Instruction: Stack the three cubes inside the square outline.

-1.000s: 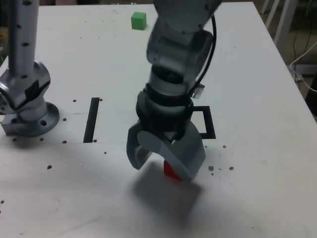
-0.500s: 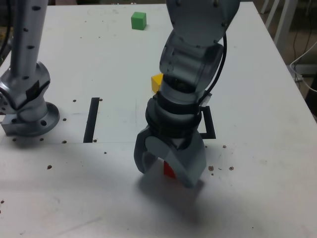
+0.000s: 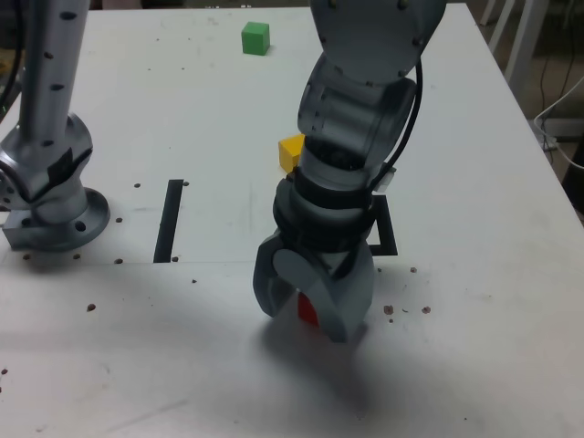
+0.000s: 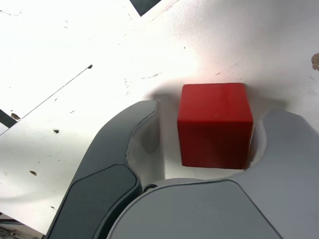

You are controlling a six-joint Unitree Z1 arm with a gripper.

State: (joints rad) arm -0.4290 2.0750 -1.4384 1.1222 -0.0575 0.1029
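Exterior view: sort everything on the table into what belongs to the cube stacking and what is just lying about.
Belongs to the job:
- red cube, between the gripper jaws
- yellow cube
- green cube
- square outline, partly hidden by the arm

Just lying about:
- straight black strip
- arm base
- dark specks on the table
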